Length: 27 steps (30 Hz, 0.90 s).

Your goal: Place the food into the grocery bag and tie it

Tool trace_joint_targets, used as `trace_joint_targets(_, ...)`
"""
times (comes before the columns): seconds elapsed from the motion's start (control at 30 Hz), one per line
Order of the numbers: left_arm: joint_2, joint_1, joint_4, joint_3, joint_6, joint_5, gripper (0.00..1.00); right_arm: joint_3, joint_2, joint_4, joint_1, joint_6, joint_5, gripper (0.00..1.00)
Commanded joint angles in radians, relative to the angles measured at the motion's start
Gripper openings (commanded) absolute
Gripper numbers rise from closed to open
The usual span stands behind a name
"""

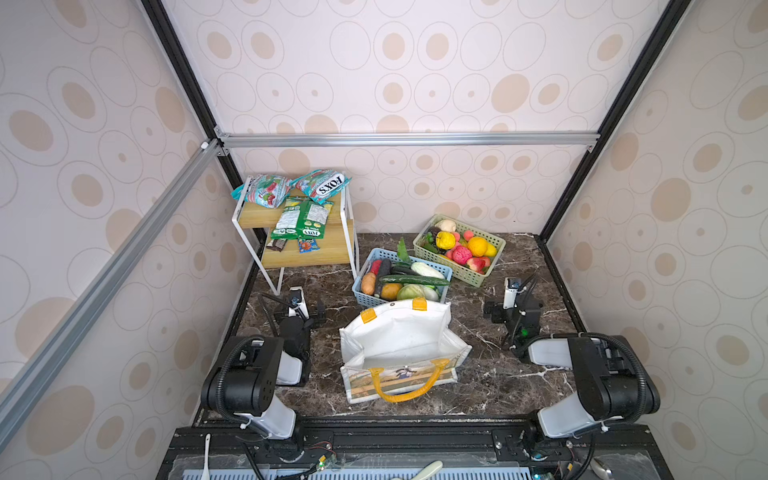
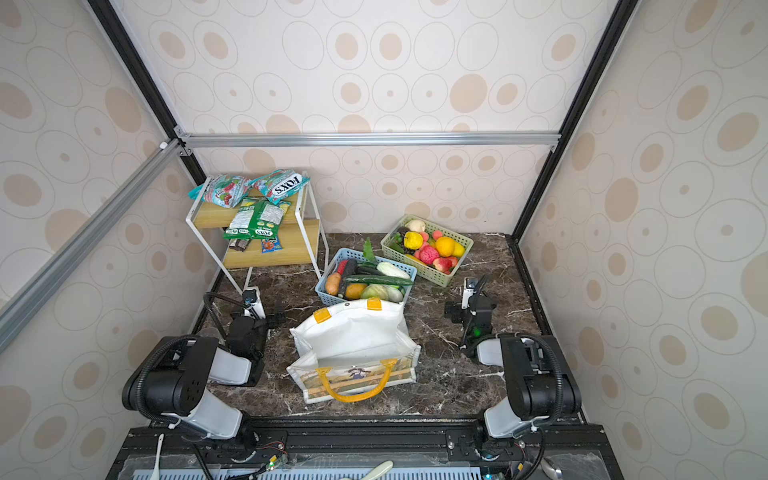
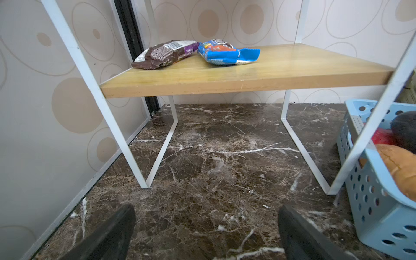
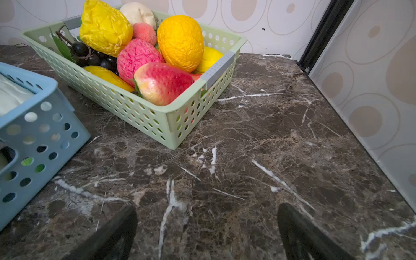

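Here the grocery bag (image 1: 395, 336) stands open-mouthed between the two grippers, white and boxy, one yellow-orange handle (image 1: 409, 388) drooping over its printed landscape side. The left gripper (image 3: 207, 227) and right gripper (image 4: 207, 227) both sit spread wide, holding nothing. Ahead of the right gripper and to its left, wrinkled yellow, orange and pink fruit (image 4: 180, 42) fills the green basket (image 4: 139, 117); vegetables (image 1: 415, 279) fill the blue basket (image 3: 371, 202) ahead-right of the left gripper. The bag's far handle shows only two tabs, and the wrist views cut off the fingers
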Motion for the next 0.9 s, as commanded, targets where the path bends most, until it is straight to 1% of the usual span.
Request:
trace_joint_targets(0.0, 0.0, -0.002, 0.038, 0.002, 0.001, -0.005, 0.99, -0.007, 0.007, 0.002, -0.001, -0.01, -0.012, 1.0)
trace_joint_targets(0.87, 0.001, -0.002, 0.029, 0.007, 0.001, -0.003, 0.99, -0.006, 0.008, 0.001, -0.005, -0.008, -0.018, 1.0)
